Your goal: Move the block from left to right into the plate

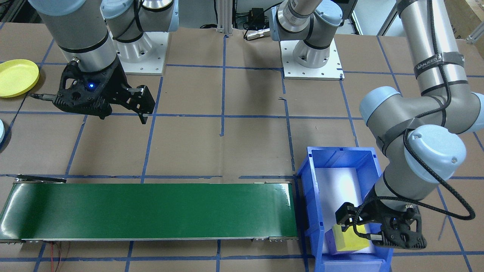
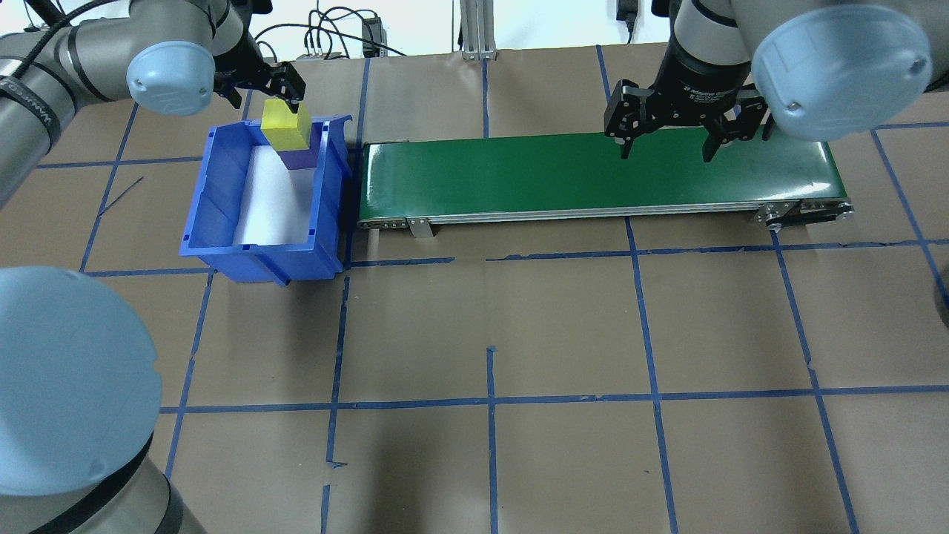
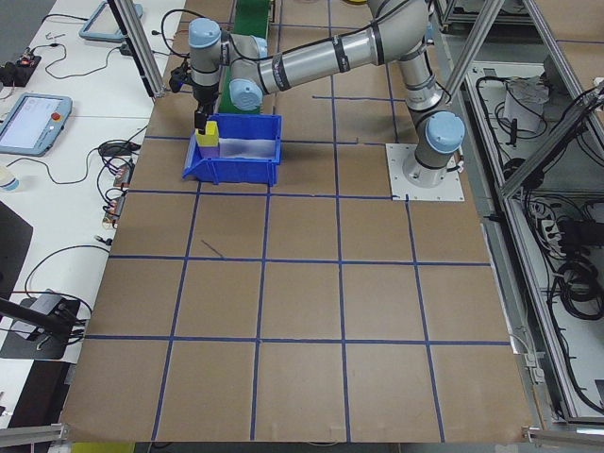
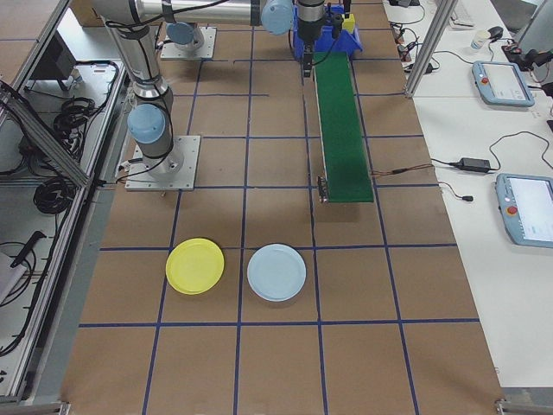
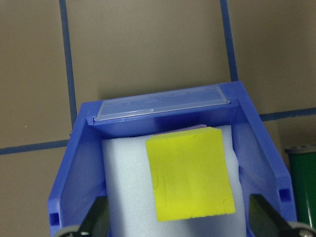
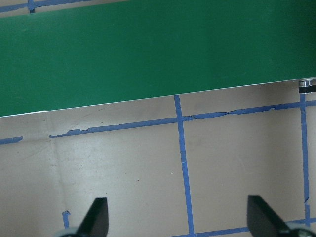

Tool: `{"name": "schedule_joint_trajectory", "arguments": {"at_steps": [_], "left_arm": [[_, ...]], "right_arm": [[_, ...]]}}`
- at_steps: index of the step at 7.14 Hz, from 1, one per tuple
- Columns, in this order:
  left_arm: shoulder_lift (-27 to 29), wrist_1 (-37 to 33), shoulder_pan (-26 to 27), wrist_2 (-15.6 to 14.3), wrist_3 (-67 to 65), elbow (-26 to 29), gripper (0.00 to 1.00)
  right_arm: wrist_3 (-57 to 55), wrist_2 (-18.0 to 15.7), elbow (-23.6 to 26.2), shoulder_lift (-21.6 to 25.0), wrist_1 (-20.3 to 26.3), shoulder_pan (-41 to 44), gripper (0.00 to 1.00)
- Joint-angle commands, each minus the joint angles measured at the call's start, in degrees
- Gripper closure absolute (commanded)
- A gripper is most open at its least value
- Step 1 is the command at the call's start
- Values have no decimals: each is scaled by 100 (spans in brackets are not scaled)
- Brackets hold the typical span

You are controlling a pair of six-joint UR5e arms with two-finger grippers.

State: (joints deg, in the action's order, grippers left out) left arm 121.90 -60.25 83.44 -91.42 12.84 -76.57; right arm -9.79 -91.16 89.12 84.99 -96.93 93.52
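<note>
A yellow block [image 5: 190, 173] rests on top of a purple block [image 2: 298, 158] at the far end of a blue bin [image 2: 215, 194], on white foam. My left gripper [image 1: 353, 226] hangs just over the yellow block [image 1: 351, 238]. It is open, with its fingers [image 5: 96, 219] wide of the block's sides and not touching it. My right gripper [image 2: 663, 141] is open and empty above the table beside the middle of the green conveyor belt [image 2: 593, 170]. The yellow plate [image 1: 17, 77] lies on the table far out on my right side.
A light blue plate [image 4: 276, 272] lies next to the yellow plate [image 4: 194, 265]. The belt [image 1: 151, 211] runs from the bin [image 1: 340, 153] toward my right. Both arm bases [image 1: 312, 56] stand on white mounts at the robot's edge of the table.
</note>
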Motion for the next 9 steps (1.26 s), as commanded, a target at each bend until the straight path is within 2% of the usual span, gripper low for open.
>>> {"name": "schedule_joint_trajectory", "arguments": {"at_steps": [1,2,3,4,5,8,9], "left_arm": [[289,267,-4,628,-106,-77,0],[308,416,-4,651,-237,-94,0],[291,427,-4,634,-256,-129,19],[256,418,-4,469,-273,-147,58],[195,383,-4,-46,-273,-147,67],[-348,243,49,-69,-316,-182,69],[-682,-237,206,-8,-526,-261,69]], "right_arm": [[-75,-16,0,0,7,9,0],[-84,-16,0,0,7,9,0],[-84,-16,0,0,7,9,0],[-84,-16,9,8,42,18,0],[-84,-16,18,9,42,18,0],[-102,-24,70,9,16,18,0],[-102,-25,70,17,25,18,0]]}}
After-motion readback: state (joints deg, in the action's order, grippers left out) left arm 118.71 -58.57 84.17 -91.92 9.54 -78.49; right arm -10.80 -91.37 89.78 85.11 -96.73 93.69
